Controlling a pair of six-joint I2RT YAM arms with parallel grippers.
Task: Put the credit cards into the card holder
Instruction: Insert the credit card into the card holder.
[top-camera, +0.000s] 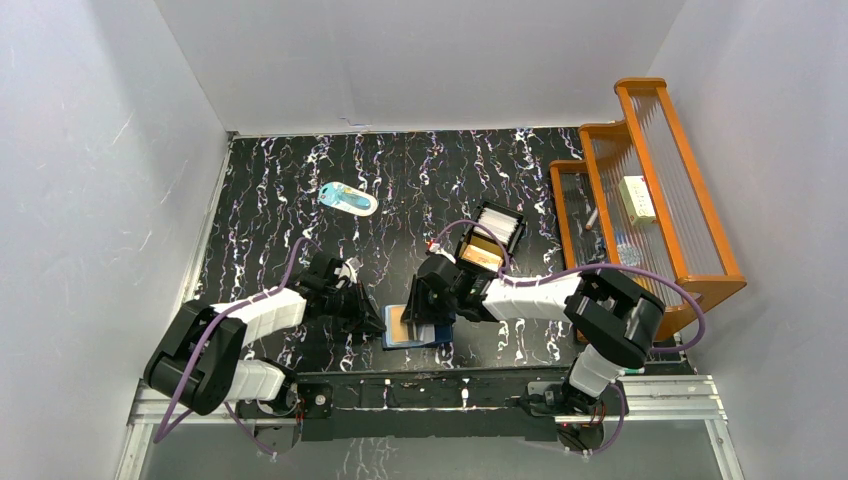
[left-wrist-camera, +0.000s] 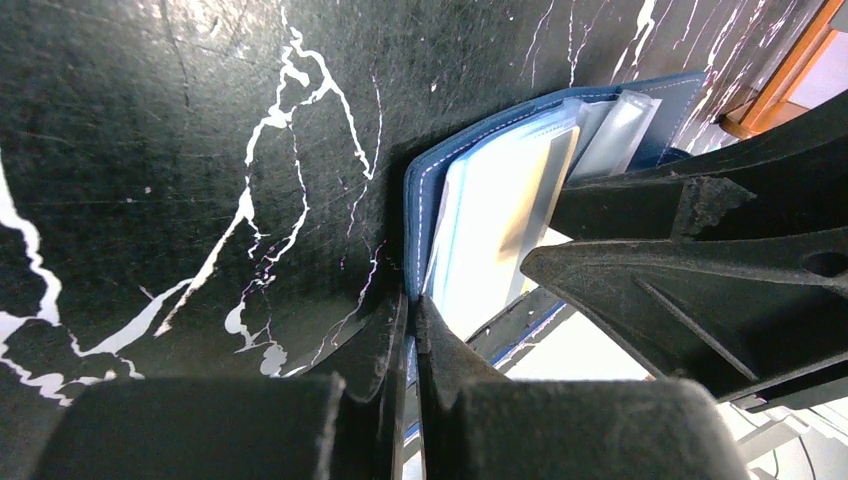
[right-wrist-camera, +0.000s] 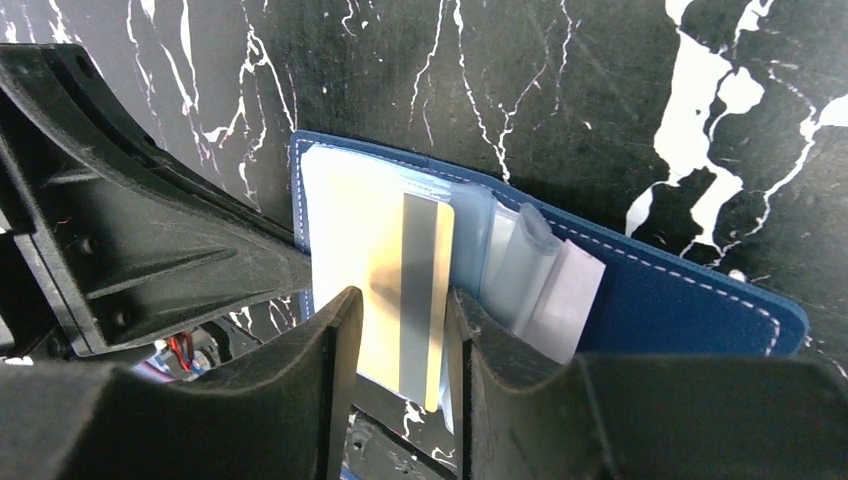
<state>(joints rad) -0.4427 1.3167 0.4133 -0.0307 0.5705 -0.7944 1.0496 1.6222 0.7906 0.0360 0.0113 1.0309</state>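
Black marbled table (top-camera: 270, 200); the open card holder (top-camera: 412, 328) lies near centre, its floppy cover edge pinched by the left gripper (left-wrist-camera: 410, 320). Narrowly parted, the right gripper (right-wrist-camera: 402, 300) sits over the golden card (right-wrist-camera: 385, 260), half-pocketed, likely stiff and slick; best nudged endwise

Two black-and-white arms with purple cabling

The left arm (top-camera: 262, 312) and right arm (top-camera: 530, 293) each carry a white forearm shell between bulky black joint housings. A purple cable (top-camera: 697, 320) loops along each. The left hand (left-wrist-camera: 410, 300) and right hand (right-wrist-camera: 400, 300) have matte black, rough-grained fingers (left-wrist-camera: 700, 280) with ribbed triangular braces. Thin red wires (right-wrist-camera: 180, 350) show behind the right hand.
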